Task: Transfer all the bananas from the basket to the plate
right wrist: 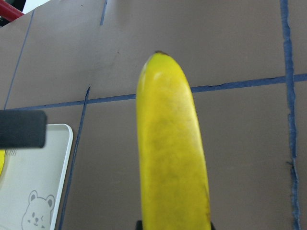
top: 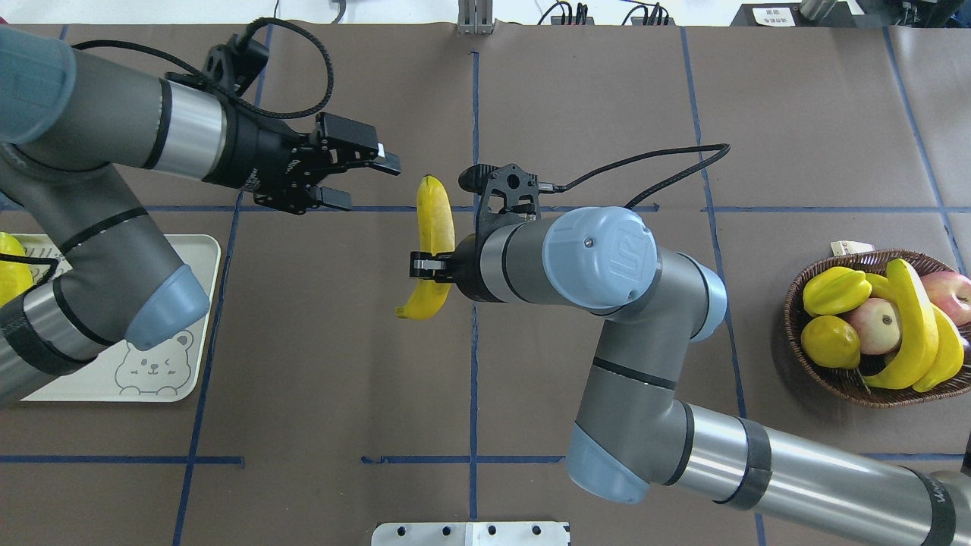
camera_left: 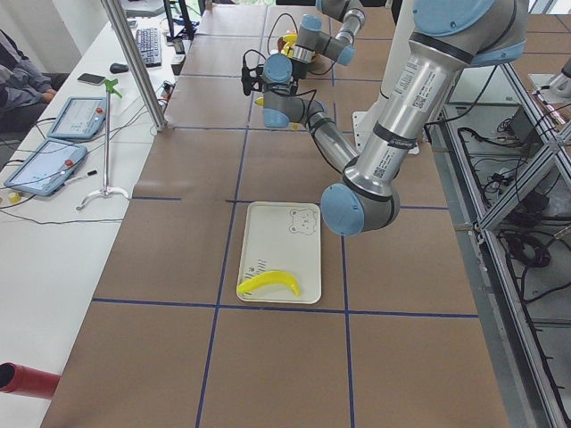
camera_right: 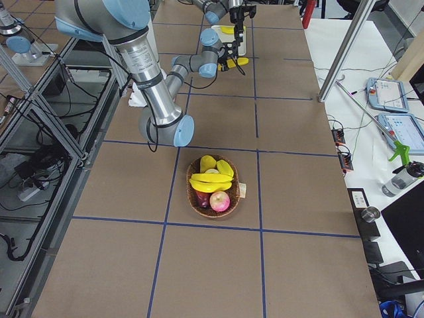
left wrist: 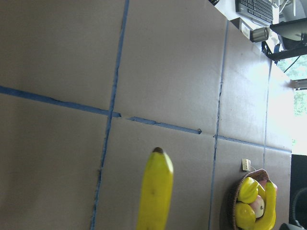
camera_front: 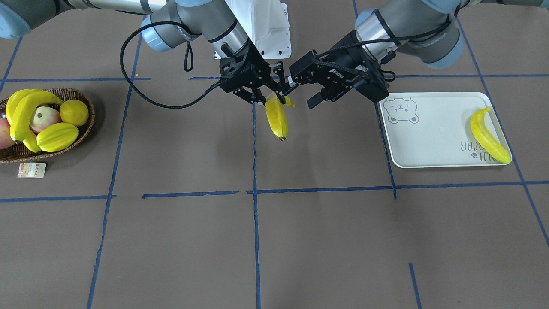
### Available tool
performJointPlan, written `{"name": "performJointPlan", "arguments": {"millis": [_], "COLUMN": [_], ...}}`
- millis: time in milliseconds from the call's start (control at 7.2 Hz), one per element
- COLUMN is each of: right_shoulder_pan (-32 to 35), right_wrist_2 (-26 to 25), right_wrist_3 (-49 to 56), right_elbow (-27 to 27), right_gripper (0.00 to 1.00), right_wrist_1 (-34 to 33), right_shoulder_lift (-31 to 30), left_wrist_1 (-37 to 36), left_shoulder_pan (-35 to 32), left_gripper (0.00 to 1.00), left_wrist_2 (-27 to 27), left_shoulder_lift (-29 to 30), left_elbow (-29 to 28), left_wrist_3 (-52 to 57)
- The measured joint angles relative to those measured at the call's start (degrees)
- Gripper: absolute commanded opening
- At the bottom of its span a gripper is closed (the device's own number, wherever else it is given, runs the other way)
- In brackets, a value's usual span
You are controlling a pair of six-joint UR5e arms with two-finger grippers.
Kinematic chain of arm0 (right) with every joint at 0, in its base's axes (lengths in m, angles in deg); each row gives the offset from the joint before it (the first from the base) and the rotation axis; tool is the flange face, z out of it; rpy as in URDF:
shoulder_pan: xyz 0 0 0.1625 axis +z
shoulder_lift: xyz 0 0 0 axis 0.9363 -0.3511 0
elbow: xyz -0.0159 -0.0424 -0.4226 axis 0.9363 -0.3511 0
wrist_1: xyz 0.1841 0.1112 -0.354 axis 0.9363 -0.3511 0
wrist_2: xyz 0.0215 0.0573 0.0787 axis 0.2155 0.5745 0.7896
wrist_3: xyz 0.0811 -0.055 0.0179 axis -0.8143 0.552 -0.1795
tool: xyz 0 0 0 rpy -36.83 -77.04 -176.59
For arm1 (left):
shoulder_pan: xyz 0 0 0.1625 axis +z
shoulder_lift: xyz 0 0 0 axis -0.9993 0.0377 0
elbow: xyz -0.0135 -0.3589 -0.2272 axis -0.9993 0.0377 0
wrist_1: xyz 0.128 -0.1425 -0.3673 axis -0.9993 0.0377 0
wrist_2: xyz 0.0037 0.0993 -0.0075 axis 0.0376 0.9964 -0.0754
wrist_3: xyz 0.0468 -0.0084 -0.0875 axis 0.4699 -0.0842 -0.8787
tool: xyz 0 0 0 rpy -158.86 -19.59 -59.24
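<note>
Biggest thing first: the table (camera_front: 326,240) has a brown covering gridded with blue tape, and it fills every view. The side cameras give me the most of the room. There's a white bench alongside with two tablets (camera_left: 45,165), and a seated person (camera_left: 18,76) at the frame's edge.

Both arms meet over mid-table, the right arm (top: 599,258) from the overhead's right and the left arm (top: 114,129) from its left. The plate (camera_front: 429,137) lies flat on the left arm's side. The basket (camera_front: 88,124) sits on the right arm's side, well apart from it.

The overhead hides most of the plate under the left arm. The front camera shows it whole, with one plated banana (camera_front: 489,137) along the short edge away from the bear face.

I count four bananas. One is plated, two basket bananas (top: 914,326) are curled over the other fruit, and one held banana (top: 434,224) is in the air.

The right gripper (top: 431,267) is clamped across the held banana nearer one end, and the dark tip points away from the robot. The left gripper (top: 368,182) has its jaws spread, just beside that banana and not touching.

The right wrist camera is nearly filled with yellow peel. The left wrist camera catches only the tip, with the basket far off.

Smaller fruit in the basket: two apples (top: 872,326), one starfruit (top: 834,292) and one lemon (top: 831,341). A paper tag (camera_front: 31,170) lies beside the basket.
</note>
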Motion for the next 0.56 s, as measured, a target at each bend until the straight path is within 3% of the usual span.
{"name": "performJointPlan", "arguments": {"millis": [278,556], "right_shoulder_pan": [-0.5,-0.8], "right_wrist_2": [-0.4,-0.4], "right_wrist_3": [-0.5,-0.8], "right_elbow": [1.0,2.7], "right_gripper": [0.04,0.04], "right_wrist_1": [1.3,1.4], "right_shoulder_lift": [0.1,0.0], "left_wrist_1": [-0.1,-0.1], "left_shoulder_pan": [2.0,2.3], "left_gripper": [0.75,0.74], "left_wrist_2": [2.6,3.0], "left_shoulder_lift": [0.0,-0.1], "left_elbow": [-0.8,-2.4], "left_wrist_3": [1.8,3.3]}}
